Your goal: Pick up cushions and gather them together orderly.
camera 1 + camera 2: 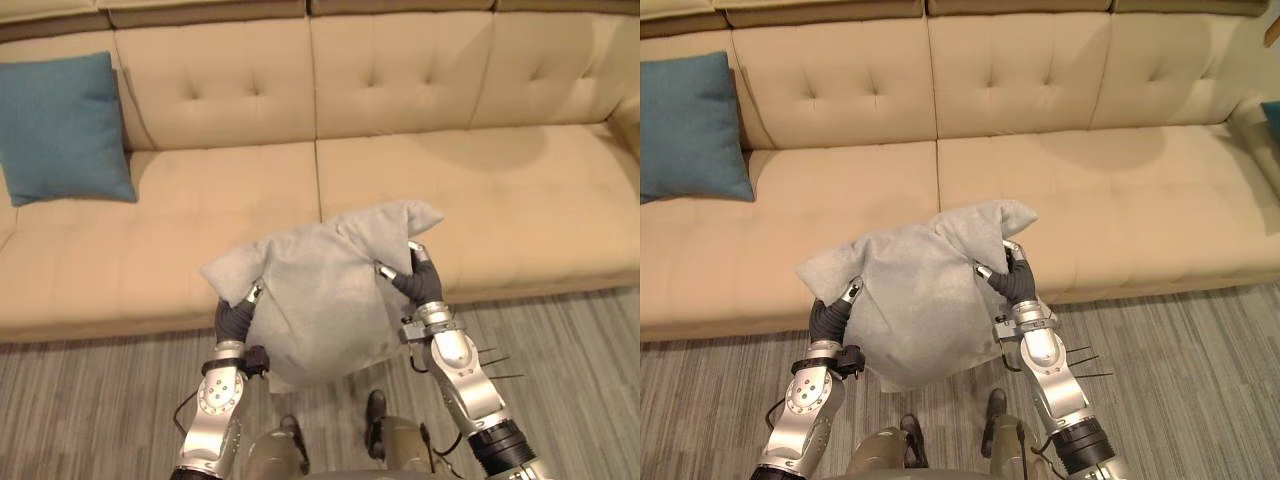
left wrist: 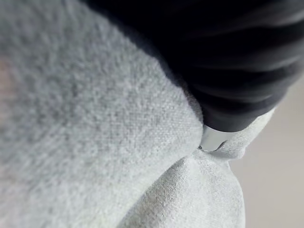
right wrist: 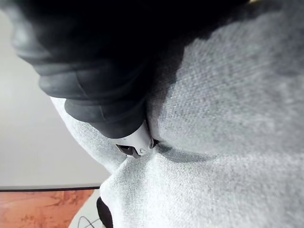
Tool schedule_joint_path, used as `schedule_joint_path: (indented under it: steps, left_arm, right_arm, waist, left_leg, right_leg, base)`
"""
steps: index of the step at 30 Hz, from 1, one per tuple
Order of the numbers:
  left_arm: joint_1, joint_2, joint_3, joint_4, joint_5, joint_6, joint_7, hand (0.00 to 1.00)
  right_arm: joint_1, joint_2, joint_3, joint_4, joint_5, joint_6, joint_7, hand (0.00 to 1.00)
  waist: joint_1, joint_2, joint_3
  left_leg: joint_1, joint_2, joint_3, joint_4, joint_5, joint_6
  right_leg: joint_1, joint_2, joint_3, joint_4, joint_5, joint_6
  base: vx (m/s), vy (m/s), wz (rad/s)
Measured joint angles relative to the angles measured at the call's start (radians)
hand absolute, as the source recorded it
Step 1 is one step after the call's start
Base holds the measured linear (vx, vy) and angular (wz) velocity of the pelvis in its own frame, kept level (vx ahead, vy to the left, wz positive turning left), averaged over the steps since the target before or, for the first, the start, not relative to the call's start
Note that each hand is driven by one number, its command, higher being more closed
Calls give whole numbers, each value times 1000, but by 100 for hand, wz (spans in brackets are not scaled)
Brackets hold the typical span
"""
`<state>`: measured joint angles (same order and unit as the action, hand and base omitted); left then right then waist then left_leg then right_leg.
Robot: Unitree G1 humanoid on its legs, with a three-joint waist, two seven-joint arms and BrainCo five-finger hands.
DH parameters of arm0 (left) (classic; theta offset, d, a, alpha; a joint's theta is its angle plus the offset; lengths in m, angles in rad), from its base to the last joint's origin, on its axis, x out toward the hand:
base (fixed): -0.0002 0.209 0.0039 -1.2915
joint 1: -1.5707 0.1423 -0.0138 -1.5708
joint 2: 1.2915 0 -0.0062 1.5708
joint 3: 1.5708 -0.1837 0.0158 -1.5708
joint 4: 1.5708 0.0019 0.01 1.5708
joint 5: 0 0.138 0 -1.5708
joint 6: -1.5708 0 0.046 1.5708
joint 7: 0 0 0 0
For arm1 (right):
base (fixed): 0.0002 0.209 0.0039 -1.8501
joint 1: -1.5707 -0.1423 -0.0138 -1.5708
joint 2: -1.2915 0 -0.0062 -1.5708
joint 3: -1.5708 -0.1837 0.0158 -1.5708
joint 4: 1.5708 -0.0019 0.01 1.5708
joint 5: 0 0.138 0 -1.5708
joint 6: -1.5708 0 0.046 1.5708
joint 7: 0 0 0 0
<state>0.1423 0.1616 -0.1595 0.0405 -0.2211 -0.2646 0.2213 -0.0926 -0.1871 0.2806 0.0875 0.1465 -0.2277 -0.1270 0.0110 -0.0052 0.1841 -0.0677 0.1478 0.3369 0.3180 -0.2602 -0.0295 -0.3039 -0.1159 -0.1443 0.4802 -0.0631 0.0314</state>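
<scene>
The right hand [image 1: 420,280] is gripping the right side of the grey cushion [image 1: 320,300]. Its fingers [image 1: 414,248] are curling over the cushion's upper right corner while the thumb is pressing into the fabric just below, so a fold of cloth is being pinched between them. In the right wrist view the dark ribbed cover is lying hard against the grey weave, and the fabric is creasing where the hand is digging in.

The left hand [image 1: 236,315] is pressing against the cushion's opposite side, just under the corner that is sticking out to the left. Only its fingertips are sinking behind the fabric, and it is clasping the cloth. In the left wrist view its dark cover is bearing into the same grey cloth, which is bulging round it.

Between the two hands the cushion is being held up, tilted, with one corner pointing up and to the right. Its lower part is showing over the striped grey carpet [image 1: 100,400] in front of the beige sofa [image 1: 500,200], and its upper part over the seat's front edge.

Well apart from it, at the sofa's left end, a blue cushion [image 1: 62,125] is resting on the seat and leaning upright against the tufted backrest.
</scene>
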Motion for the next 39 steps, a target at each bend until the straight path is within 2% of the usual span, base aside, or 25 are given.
schedule_joint_path:
  steps: [2,3,4,6,7,8,9,10,11,12,13,14,16,17,18,20,22,23,24,25,26,28,30,35,39]
  left_arm:
    - [0,3,-3,-1,9,3,-3,100]
    - [0,7,-3,-1,19,5,-3,100]
    - [2,10,-3,-1,21,7,-3,100]
    - [3,12,-3,-2,25,7,-3,100]
    - [2,21,-4,-3,26,7,-3,100]
    - [2,24,-5,-3,26,7,-3,100]
    - [2,38,-12,-3,26,7,-3,100]
    - [2,52,-23,-2,26,9,-3,100]
    - [2,50,-34,2,26,14,-4,100]
    - [3,27,-50,11,29,24,-6,100]
    - [5,14,-53,12,37,26,-15,100]
    - [2,7,-53,12,37,26,-24,100]
    - [-26,0,-51,41,37,26,-43,100]
    - [-33,-2,-52,54,37,26,-47,100]
    - [-42,-8,-54,68,37,27,-49,100]
    - [-49,-16,-49,76,37,26,-63,100]
    - [-59,-17,-42,76,37,26,-68,100]
    - [-72,-19,-44,78,37,27,-68,100]
    - [-77,-20,-46,78,37,27,-68,100]
    - [-81,-25,-48,77,38,27,-68,100]
    - [-99,-9,-49,83,40,28,-66,100]
    - [-115,12,-49,83,41,28,-64,100]
    - [-142,14,-38,82,41,27,-46,100]
    - [-317,62,-20,87,51,27,39,100]
    - [-652,108,15,220,117,28,130,100]
  right_arm:
    - [0,-2,0,18,0,0,0,100]
    - [-2,-1,1,30,-1,0,0,100]
    - [-3,1,2,44,-1,0,0,100]
    - [-3,-4,7,55,-2,9,1,100]
    - [-3,-17,13,56,-3,14,5,100]
    - [-3,-19,13,56,-4,15,7,100]
    - [-1,-26,13,56,-10,18,16,100]
    - [8,-32,11,56,-23,19,18,100]
    - [18,-40,10,56,-23,19,18,100]
    - [30,-62,4,57,-23,25,18,100]
    - [37,-64,-9,57,-26,37,18,100]
    - [36,-65,-14,56,-34,42,19,100]
    - [35,-70,-30,55,-36,42,19,100]
    - [35,-69,-37,55,-35,42,18,100]
    - [35,-69,-47,46,-35,42,18,100]
    - [30,-69,-56,19,-35,40,17,100]
    - [22,-69,-59,5,-35,37,17,100]
    - [14,-67,-69,6,-36,37,16,100]
    - [15,-67,-74,6,-36,37,15,100]
    - [14,-71,-79,5,-37,37,15,100]
    - [15,-42,-85,11,-39,39,13,100]
    - [14,-24,-85,11,-42,39,9,100]
    - [-12,-5,-85,11,-61,40,-7,100]
    - [-227,27,-85,55,-82,39,-94,100]
    - [-517,31,-135,165,-111,39,-187,100]
  waist:
    - [2,0,0]
    - [1,-2,1]
    - [1,-2,0]
    - [-8,8,3]
    - [-17,7,3]
    - [-21,7,3]
    - [-32,3,1]
    - [-48,-10,-2]
    - [-57,-12,-3]
    - [-61,30,-2]
    - [-67,48,-9]
    - [-71,50,-10]
    - [-43,52,-10]
    - [-44,54,-10]
    - [-48,53,-10]
    - [-46,54,-11]
    - [-41,54,-11]
    - [-37,56,-11]
    - [-37,68,-15]
    - [-38,99,-20]
    - [-41,87,-22]
    - [-46,83,-20]
    - [-30,83,-20]
    - [-22,81,-19]
    - [-23,56,20]
  left_leg:
    - [34,-25,-3,19,-39,14]
    - [49,-40,-10,31,-65,39]
    - [54,-46,-14,33,-71,45]
    - [59,-45,-37,28,-83,39]
    - [61,-44,-57,9,-87,32]
    - [62,-45,-62,4,-87,32]
    - [67,-48,-75,-7,-87,10]
    - [83,-59,-98,-1,-101,-24]
    - [99,-61,-114,3,-115,-40]
    - [131,-28,-126,-4,-126,-63]
    - [105,-2,-145,68,-111,-91]
    - [37,38,-161,224,-68,-136]
    - [-94,119,-138,526,52,-128]
    - [-112,135,-131,572,48,-125]
    - [-134,143,-106,611,31,-103]
    - [-169,146,-60,564,0,-51]
    - [-210,139,-64,482,-7,-40]
    - [-231,118,-64,316,6,-48]
    - [-218,111,-63,177,63,-58]
    - [-210,118,-64,67,192,-62]
    - [-191,95,-60,37,165,-60]
    - [-176,52,-54,-14,179,-45]
    - [-168,25,-34,-50,187,-34]
    - [-243,11,-11,-99,221,-14]
    - [-306,20,-13,-112,265,-15]
  right_leg:
    - [-53,-43,12,180,-2,3]
    - [-92,-78,11,274,9,-8]
    - [-114,-90,4,306,-5,-20]
    - [-131,-79,-11,204,-62,-11]
    - [-138,-55,3,14,-32,16]
    - [-138,-49,9,-36,-19,24]
    - [-133,-24,32,-207,55,58]
    - [-121,-17,73,-295,106,49]
    - [-118,-12,103,-276,180,35]
    - [-124,9,95,-203,169,30]
    - [-123,23,70,-165,126,6]
    - [-111,39,55,-149,106,-11]
    - [-37,76,51,-199,87,-41]
    - [-9,80,51,-223,87,-42]
    - [45,80,55,-269,88,-43]
    - [117,77,71,-335,89,-42]
    - [137,70,79,-357,92,-36]
    - [141,55,82,-363,98,-26]
    - [141,55,82,-365,101,-20]
    - [146,74,80,-374,103,-7]
    - [156,59,90,-397,102,22]
    - [158,23,91,-408,108,30]
    - [148,1,105,-422,115,40]
    - [49,5,140,-454,163,35]
    - [-17,11,146,-464,200,34]
  base:
    - [-20,50,8]
    - [-4,33,8]
    - [45,22,14]
    - [115,-19,29]
    - [127,-32,33]
    - [221,-86,45]
    - [342,-170,53]
    - [435,-229,66]
    - [410,-229,56]
    - [370,-146,44]
    - [471,-191,26]
    - [575,-228,6]
    - [511,-230,-27]
    - [426,-129,-21]
    - [392,-65,-8]
    - [378,3,-17]
    - [220,98,-19]
    - [194,160,-17]
    - [182,178,-18]
    - [168,216,-11]
    - [161,215,5]
    - [121,201,16]
    - [41,128,-6]
    - [-63,46,-18]
    - [-121,-16,-4]
